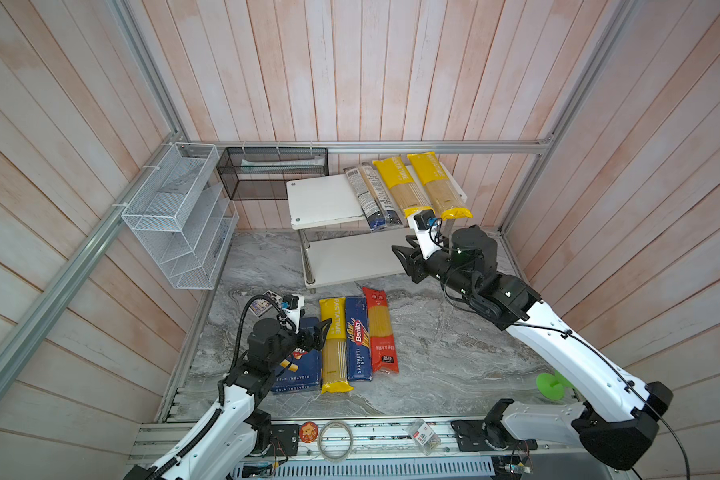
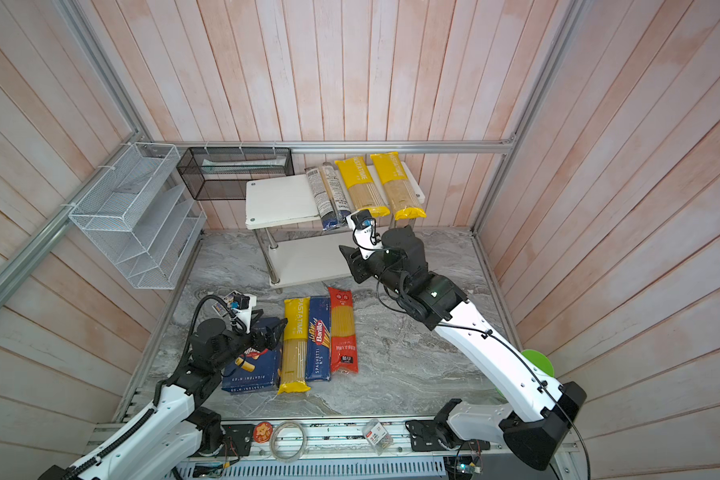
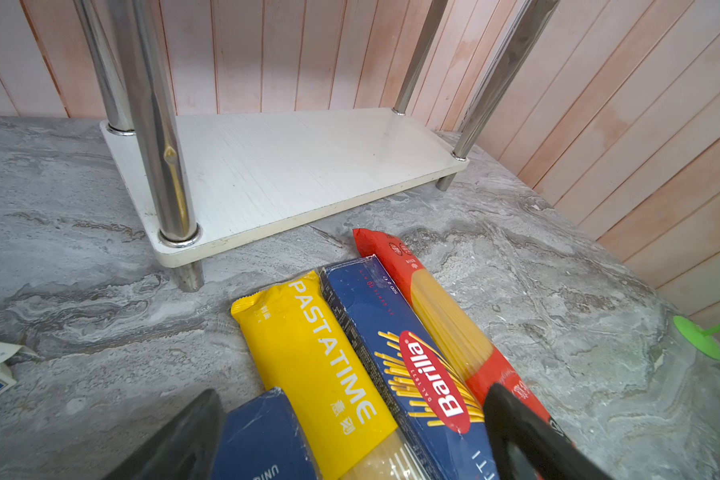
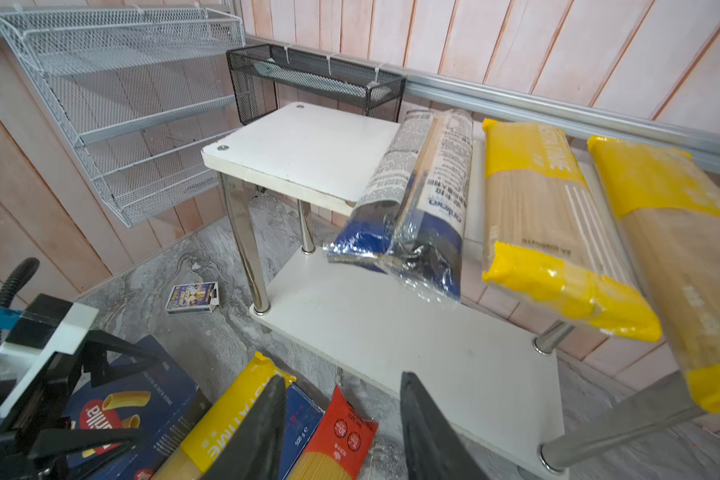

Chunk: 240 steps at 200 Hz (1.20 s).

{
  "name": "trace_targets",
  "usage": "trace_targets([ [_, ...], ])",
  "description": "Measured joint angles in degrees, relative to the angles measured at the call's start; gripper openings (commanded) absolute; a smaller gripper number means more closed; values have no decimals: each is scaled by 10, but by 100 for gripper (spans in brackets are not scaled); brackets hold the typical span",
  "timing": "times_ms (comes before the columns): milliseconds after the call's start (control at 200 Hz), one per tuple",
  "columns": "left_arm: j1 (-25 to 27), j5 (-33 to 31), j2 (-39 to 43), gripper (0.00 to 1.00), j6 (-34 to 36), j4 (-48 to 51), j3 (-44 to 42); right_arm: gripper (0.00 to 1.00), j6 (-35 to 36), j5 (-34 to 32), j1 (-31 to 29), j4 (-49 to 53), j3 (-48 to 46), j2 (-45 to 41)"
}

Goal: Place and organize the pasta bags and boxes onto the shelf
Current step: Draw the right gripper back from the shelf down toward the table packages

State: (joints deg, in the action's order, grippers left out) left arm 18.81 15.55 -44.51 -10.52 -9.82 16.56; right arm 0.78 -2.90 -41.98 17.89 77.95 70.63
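Plainly, right fingers (image 4: 429, 436) gape empty; left fingers (image 3: 524, 436), apparently loose, hover over flat cardboard rigatoni box (image 1: 300, 376).

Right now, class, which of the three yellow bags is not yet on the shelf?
The yellow bag on the table, between the rigatoni box and spaghetti box; the other two bags lie on the shelf's top board.

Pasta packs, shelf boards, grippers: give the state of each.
Blue bag: on top board, overhanging.
Two yellow bags: on top board, overhanging.
Third yellow bag: on table.
Narrow box: on table.
Red bag: on table.
Wide box: on table.
Lower board: bare.
Left gripper: open.
Right gripper: open.
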Motion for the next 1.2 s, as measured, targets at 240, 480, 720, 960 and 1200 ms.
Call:
trace_targets([
  [240, 0, -2, 4, 100, 0, 0, 0, 50, -44, 2, 0, 3, -65, -50],
  [480, 0, -10, 10, 100, 0, 0, 0, 54, -99, 11, -1, 10, -148, -73],
  [720, 0, -11, 20, 100, 0, 0, 0, 59, -157, 3, -46, 6, -235, -104],
  [960, 0, -11, 33, 100, 0, 0, 0, 64, -225, -18, -65, -33, -342, -112],
  [1200, 0, -13, 49, 100, 0, 0, -6, 68, -276, 1, -70, -98, -390, -66],
])
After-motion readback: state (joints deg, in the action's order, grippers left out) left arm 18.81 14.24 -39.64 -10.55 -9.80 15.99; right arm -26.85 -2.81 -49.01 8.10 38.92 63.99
